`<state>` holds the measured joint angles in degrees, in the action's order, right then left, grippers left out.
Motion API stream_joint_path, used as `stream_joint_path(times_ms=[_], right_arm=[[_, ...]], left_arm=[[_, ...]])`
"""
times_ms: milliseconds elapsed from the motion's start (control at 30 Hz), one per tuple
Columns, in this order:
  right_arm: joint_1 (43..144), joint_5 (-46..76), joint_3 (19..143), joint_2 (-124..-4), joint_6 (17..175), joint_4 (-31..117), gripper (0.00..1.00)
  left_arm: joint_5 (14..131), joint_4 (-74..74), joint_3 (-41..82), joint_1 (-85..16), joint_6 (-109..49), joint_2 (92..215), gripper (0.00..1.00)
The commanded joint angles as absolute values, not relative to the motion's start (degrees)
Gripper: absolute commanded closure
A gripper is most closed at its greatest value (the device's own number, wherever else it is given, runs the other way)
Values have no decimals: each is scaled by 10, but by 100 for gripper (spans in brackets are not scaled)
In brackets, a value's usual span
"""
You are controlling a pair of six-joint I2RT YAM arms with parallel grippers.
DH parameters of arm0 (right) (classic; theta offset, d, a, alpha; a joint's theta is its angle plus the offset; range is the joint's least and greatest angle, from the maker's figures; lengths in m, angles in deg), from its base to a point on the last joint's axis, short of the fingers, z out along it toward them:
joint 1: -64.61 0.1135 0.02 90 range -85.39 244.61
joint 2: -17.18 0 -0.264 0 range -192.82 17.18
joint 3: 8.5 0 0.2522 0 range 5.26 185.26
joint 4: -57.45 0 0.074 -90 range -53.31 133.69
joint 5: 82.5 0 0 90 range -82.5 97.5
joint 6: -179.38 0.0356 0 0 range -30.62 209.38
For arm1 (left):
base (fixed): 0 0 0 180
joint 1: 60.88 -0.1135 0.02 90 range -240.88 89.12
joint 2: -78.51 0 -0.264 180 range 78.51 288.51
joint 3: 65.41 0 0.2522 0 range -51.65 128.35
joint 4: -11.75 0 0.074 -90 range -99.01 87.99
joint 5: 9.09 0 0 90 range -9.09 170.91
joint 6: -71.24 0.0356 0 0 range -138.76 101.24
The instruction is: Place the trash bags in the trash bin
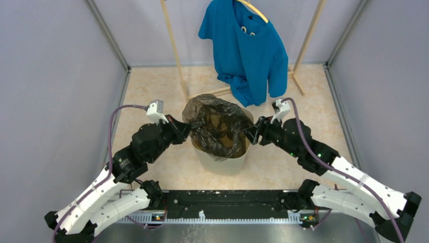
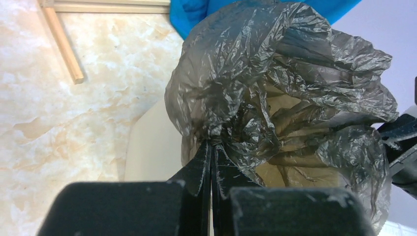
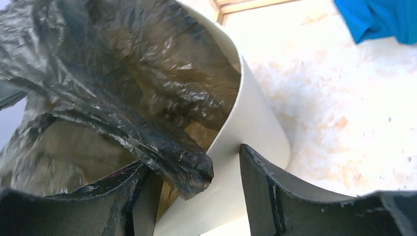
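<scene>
The trash bag [image 1: 217, 126], thin, crinkly and dark grey-brown, billows over the mouth of the cream trash bin [image 1: 225, 163] at the floor's middle, partly hanging inside. My left gripper [image 1: 186, 129] is at the bin's left rim, shut on a gathered pinch of the bag [image 2: 275, 88]; its tips [image 2: 212, 145] meet on the film beside the bin's wall [image 2: 152, 147]. My right gripper [image 1: 249, 132] is at the right rim, open. It [image 3: 194, 160] straddles the bin's rim [image 3: 255, 132], with a dark fold of bag [image 3: 123, 88] lying by the inner finger.
A blue T-shirt [image 1: 248, 48] hangs on a wooden rack [image 1: 174, 45] just behind the bin, its hem close to the far rim. Grey walls [image 1: 55, 101] close in both sides. The marbled floor [image 1: 313, 101] shows around the bin.
</scene>
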<state>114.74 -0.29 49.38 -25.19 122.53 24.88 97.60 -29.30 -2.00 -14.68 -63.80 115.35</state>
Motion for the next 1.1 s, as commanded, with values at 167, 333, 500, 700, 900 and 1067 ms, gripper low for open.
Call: stream_joint_path(times_ms=[167, 333, 500, 700, 900, 1067], right_arm=[[1139, -92, 626, -374, 1087, 211, 30], [1140, -101, 669, -329, 1074, 86, 7], [1140, 15, 696, -278, 1082, 52, 2], [1141, 194, 688, -294, 1147, 156, 3], [1156, 219, 675, -332, 1176, 242, 3], [1198, 187, 676, -370, 1179, 275, 1]], left_arm=[[913, -248, -4, -147, -578, 1114, 100], [838, -201, -7, -147, -547, 1088, 100], [804, -142, -10, -147, -537, 1084, 100], [728, -85, 7, -147, -537, 1140, 100], [667, -38, 21, -147, -579, 1201, 100], [649, 9, 20, -147, -607, 1242, 100]])
